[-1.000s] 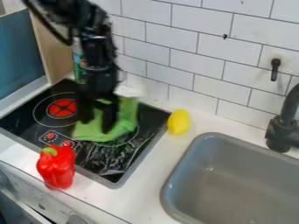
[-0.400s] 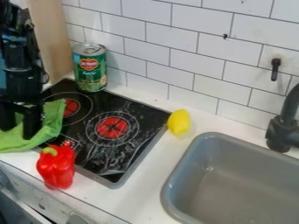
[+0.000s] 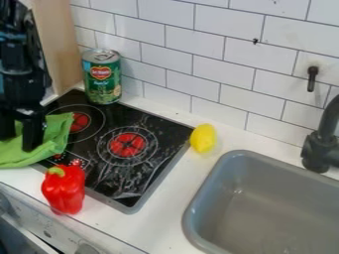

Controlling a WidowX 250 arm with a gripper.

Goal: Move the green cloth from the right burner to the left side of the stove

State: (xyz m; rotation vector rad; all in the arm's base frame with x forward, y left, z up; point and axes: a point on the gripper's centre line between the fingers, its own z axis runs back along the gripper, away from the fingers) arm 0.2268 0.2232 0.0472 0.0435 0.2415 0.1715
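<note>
The can [image 3: 102, 88] wears a green label [image 3: 112, 89] with a red emblem [image 3: 100, 73] and pale lettering; it stands upright at the far corner of the black stove [image 3: 149, 176], near the tiled wall [image 3: 212, 74], with its metal top uppermost, so its contents are hidden; small markings also show on the stove's near left part, close to the red pepper [image 3: 63, 191].

The grey sink [image 3: 265, 198] is set into the white worktop [image 3: 169, 211] at the right, with the black faucet [image 3: 321, 149] beside it; the yellow lemon [image 3: 203, 138] lies between the sink and the stove, near the stove's right corner.

The pincer [image 3: 19, 141] is at the left, its two fingers spread well apart, with the green cloth [image 3: 56, 133] touching them and showing between them; the cloth lies crumpled across the stove's left edge and onto the worktop, behind and to the left of the pepper.

Compared with the earliest frame, the pincer and the cloth have moved left from the middle of the stove; the right-hand burner [image 3: 127, 145] is now uncovered and the can is in plain sight; pepper and lemon have kept their places.
</note>
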